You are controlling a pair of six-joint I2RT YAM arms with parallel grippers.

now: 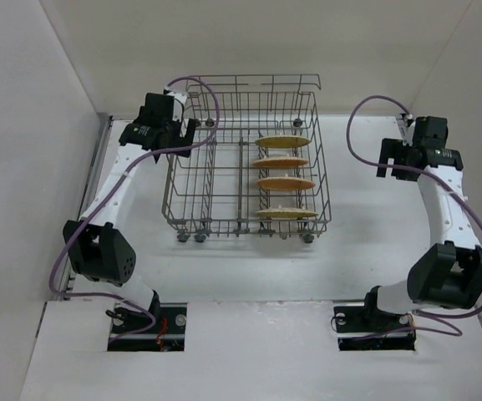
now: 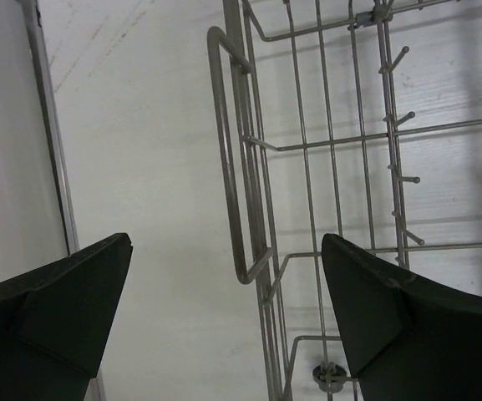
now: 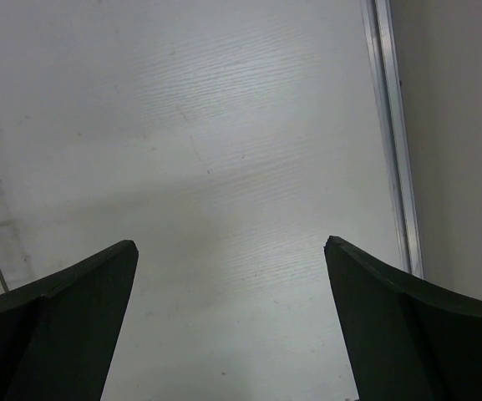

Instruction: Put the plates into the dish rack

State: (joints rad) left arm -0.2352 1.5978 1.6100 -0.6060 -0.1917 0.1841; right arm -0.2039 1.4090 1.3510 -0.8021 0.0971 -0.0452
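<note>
Four plates (image 1: 286,182) stand edge-on, wedged by rack (image 1: 215,180) tines. Left end effector (image 2: 226,242) and right end effector (image 3: 230,244) are spread and empty: loading looks done.

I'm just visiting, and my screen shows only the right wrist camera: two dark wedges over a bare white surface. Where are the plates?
Observer: The top camera shows all four plates standing on edge in the right half of the dish rack.
Operator: What is the other arm doing?
Observer: The left gripper hangs open and empty over the rack's left wall.
Operator: Is any plate lying outside the rack?
Observer: None shows on the table in the top view.
</note>
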